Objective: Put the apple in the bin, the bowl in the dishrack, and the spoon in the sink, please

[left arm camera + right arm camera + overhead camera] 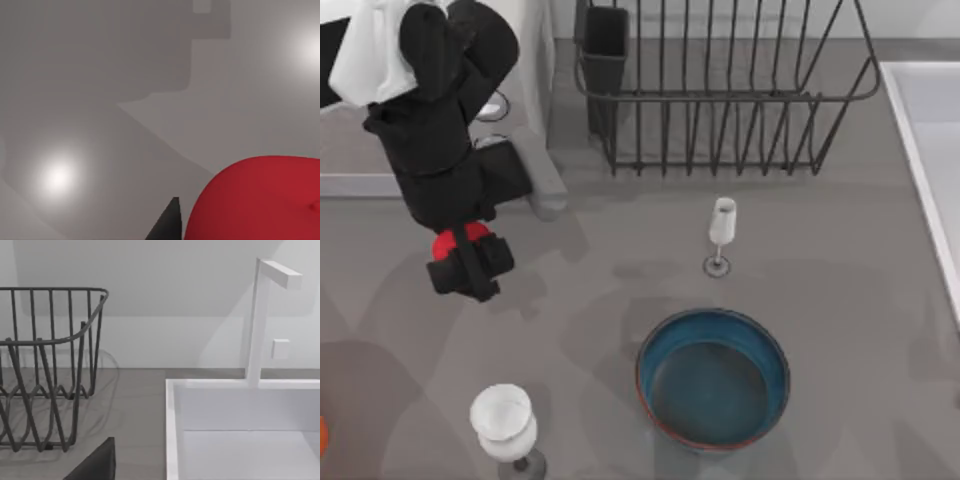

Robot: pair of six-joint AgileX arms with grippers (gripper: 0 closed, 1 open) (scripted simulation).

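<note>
The AgileX left arm reaches over the grey table (840, 260), its left gripper (470, 262) well to the left of the bowl (713, 377), the fingers pinching the apple (455, 240), whose red top peeks out just behind the black jaws. From the left wrist camera the apple (260, 200) looms large and red, with one dark fingertip (167, 222) just beside it over the bare tabletop. The bowl (glossy blue inside, thin reddish-brown rim) sits upright on the table, toward the near edge. Behind the bowl, at the back of the table, stands the dishrack (720, 100), its black utensil cup (604, 45) at the rack's left corner. Between the bowl and the dishrack stands a slim white wine glass (721, 232); a broader white wine glass (504, 420) stands to the left of the bowl, near the front edge. To the right of the bowl, at the table's edge, runs the sink's (930, 150) raised white rim. The right wrist camera looks across the dishrack (50, 365) and the sink (240, 435) with its white faucet (260, 315); whether the right gripper's fingers are spread or pressed together cannot be told.
</note>
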